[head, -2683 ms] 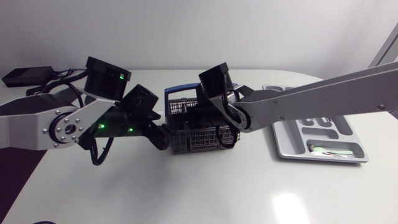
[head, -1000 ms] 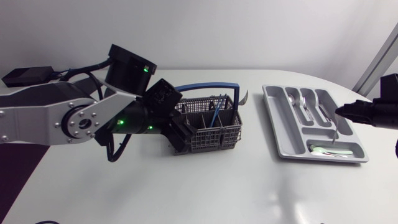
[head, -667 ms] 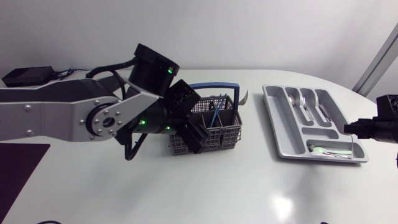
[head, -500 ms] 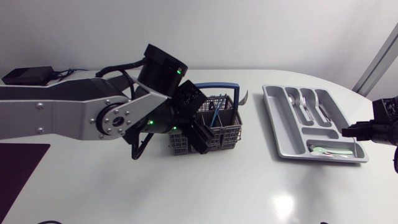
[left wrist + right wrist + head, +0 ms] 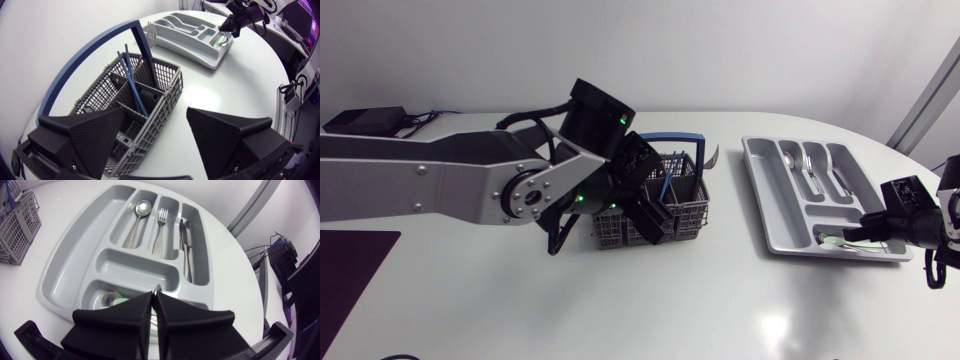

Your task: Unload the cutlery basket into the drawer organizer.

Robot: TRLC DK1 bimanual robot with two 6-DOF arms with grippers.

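Right gripper (image 5: 155, 296), clamped on a cutlery piece (image 5: 158, 288), has reached the drawer organizer (image 5: 65, 265) for drop-off; left gripper (image 5: 156, 114), fingers spread, has moved onto the cutlery basket (image 5: 162, 75).

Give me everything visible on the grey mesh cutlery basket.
The grey plastic mesh cutlery basket stands upright on the white table, left of the grey drawer organizer and apart from it. A blue arched handle spans its length, and inner walls split it into compartments. Two thin blue sticks lean in a middle compartment. What looks like pale fork tines shows at its far end. The left arm's open black claw straddles its near side wall; contact is unclear.
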